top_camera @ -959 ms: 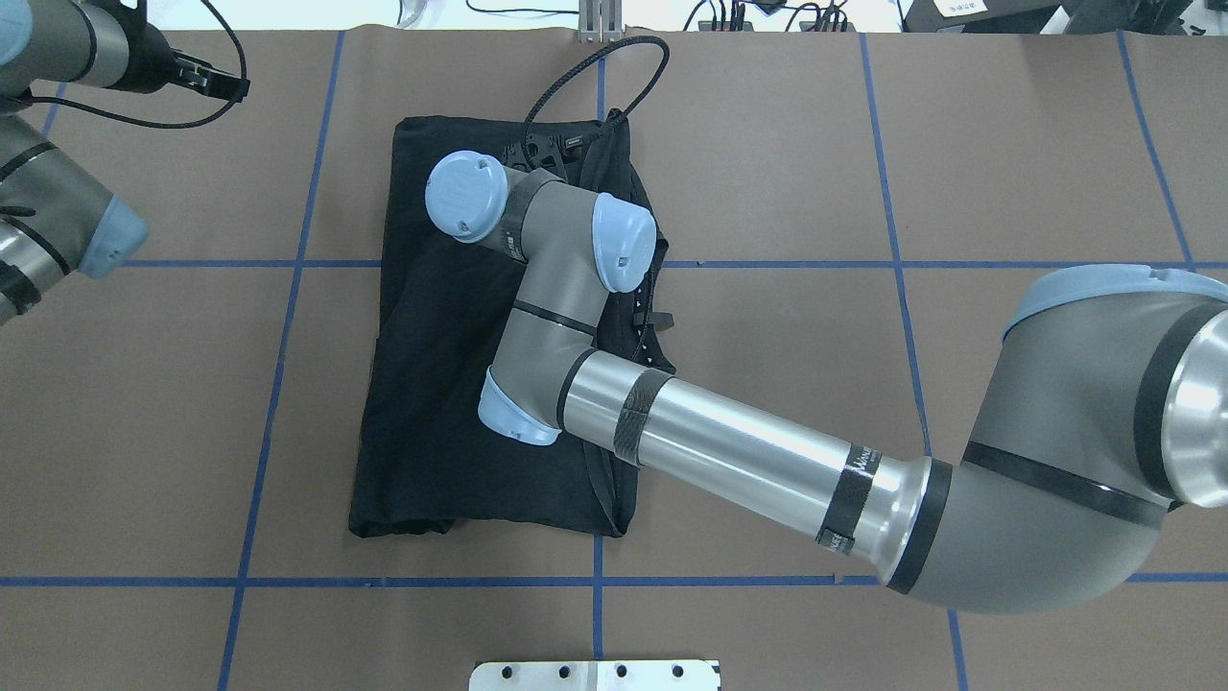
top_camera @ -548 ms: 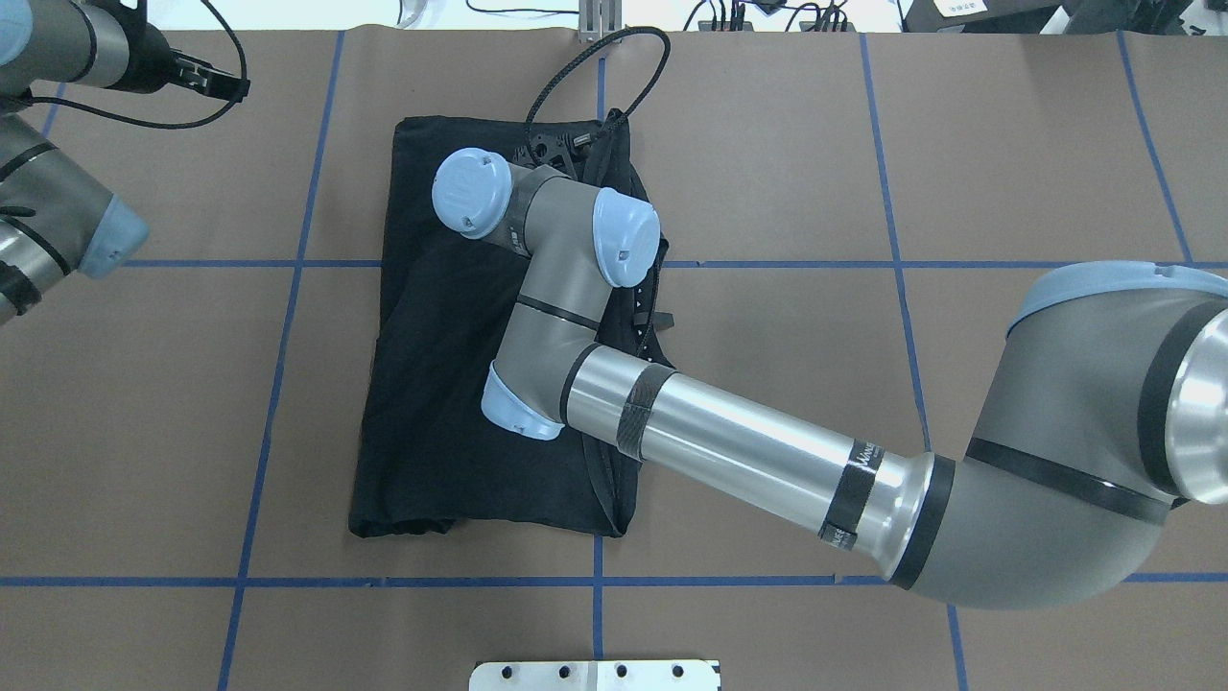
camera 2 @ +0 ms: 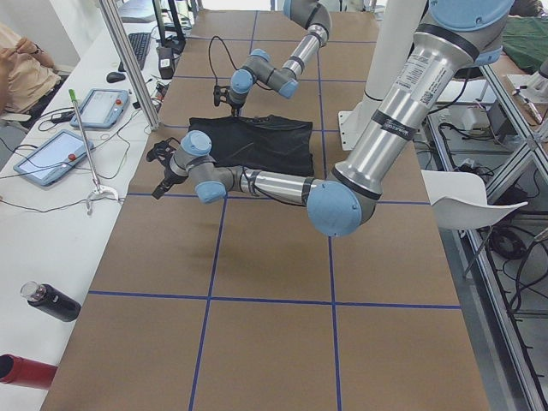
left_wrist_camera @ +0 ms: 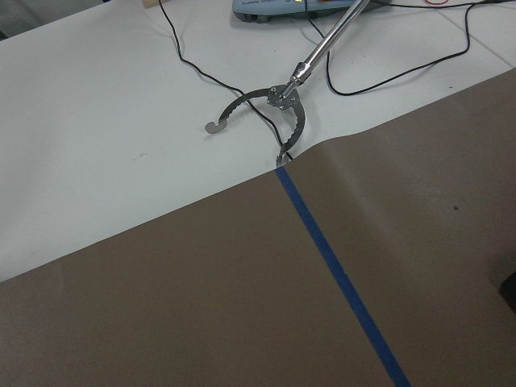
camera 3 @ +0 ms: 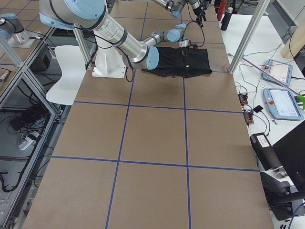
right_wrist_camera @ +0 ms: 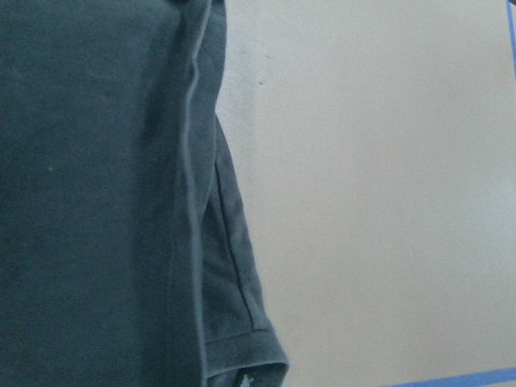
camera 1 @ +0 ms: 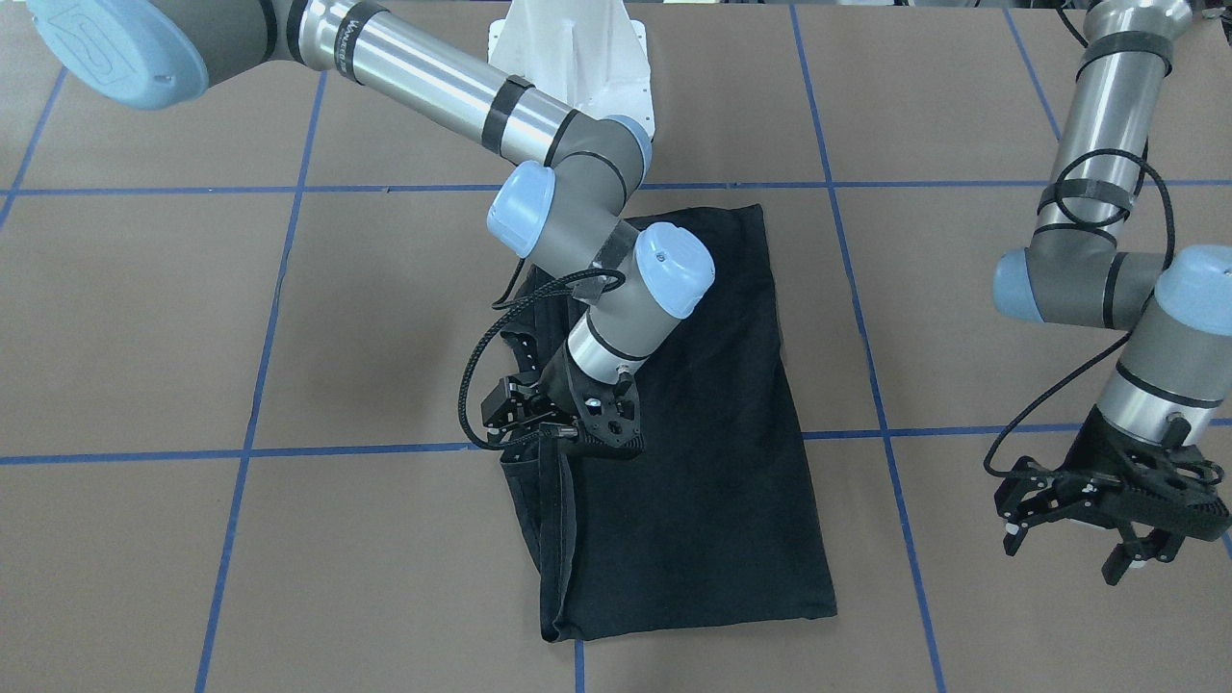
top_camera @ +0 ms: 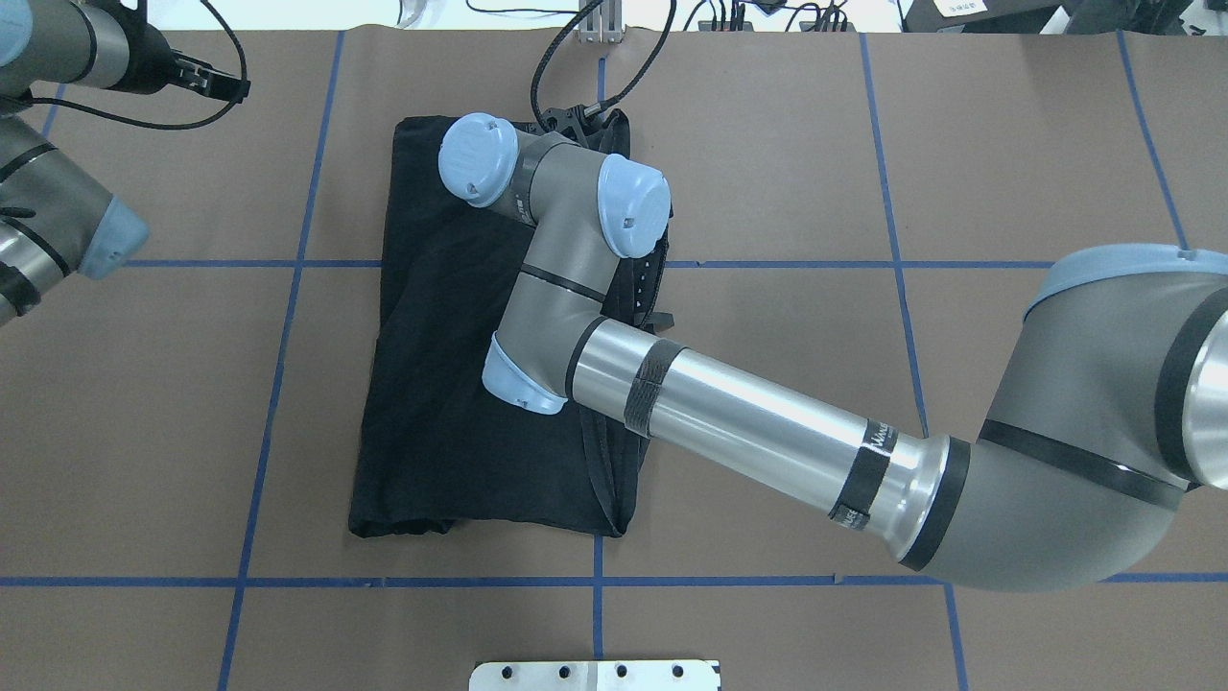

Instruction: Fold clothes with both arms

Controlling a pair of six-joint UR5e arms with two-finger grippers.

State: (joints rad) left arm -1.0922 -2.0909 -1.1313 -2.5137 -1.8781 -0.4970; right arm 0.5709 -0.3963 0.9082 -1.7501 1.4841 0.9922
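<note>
Folding looks midway: my right hand (camera 1: 544, 426) meets the T-shirt (camera 1: 731, 481) edge, grip unclear; left hand (camera 1: 1068, 549) gapes empty; next needs a pinch.

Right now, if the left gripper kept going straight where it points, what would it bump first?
Likely the table, near a blue tape line. The left gripper tilts down at bare brown paper; nothing else shows in between.

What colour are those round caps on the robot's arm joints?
Light blue. The joint caps show best in the overhead view, bright against the black T-shirt beneath.
</note>
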